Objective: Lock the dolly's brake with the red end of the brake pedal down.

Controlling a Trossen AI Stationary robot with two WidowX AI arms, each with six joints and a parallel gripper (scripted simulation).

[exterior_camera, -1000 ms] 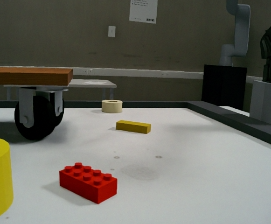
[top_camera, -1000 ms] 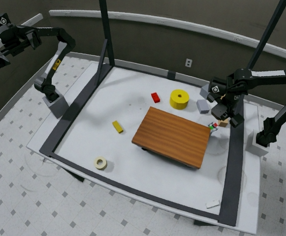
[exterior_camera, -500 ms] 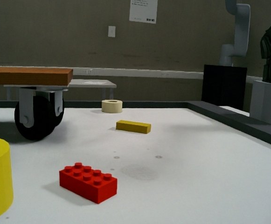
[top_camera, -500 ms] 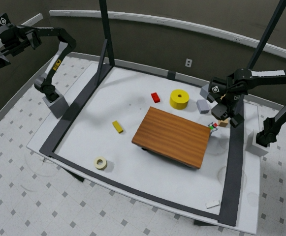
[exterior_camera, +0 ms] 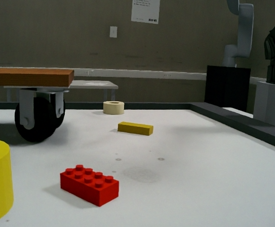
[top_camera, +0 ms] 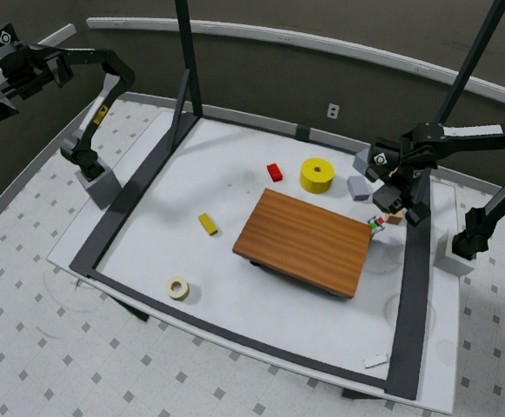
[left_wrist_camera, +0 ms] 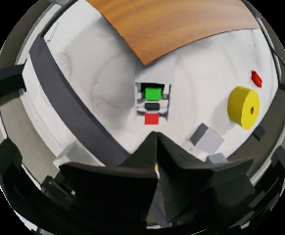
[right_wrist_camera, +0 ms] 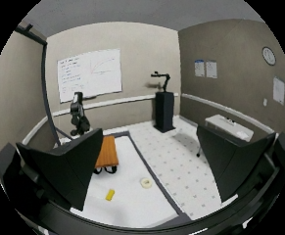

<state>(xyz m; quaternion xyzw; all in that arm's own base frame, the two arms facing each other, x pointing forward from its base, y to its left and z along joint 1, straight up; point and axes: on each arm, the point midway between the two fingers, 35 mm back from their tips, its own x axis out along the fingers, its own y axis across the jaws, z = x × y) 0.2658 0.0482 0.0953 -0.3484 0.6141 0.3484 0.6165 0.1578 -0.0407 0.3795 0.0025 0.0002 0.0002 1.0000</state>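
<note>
The dolly has a wooden deck and stands on its casters in the middle of the table; one black caster shows in the exterior view. The brake pedal sticks out at the dolly's corner nearest the left arm, with a green end toward the dolly and a red end outward. I cannot tell which end is lower. My left gripper is shut and hovers just beyond the red end; its tips meet close to it in the left wrist view. My right gripper is open, raised high off the table's far side.
A grey block, a yellow cylinder and a red brick lie behind the dolly. A tan block lies under the left gripper. A yellow bar, a tape roll and a white piece lie elsewhere.
</note>
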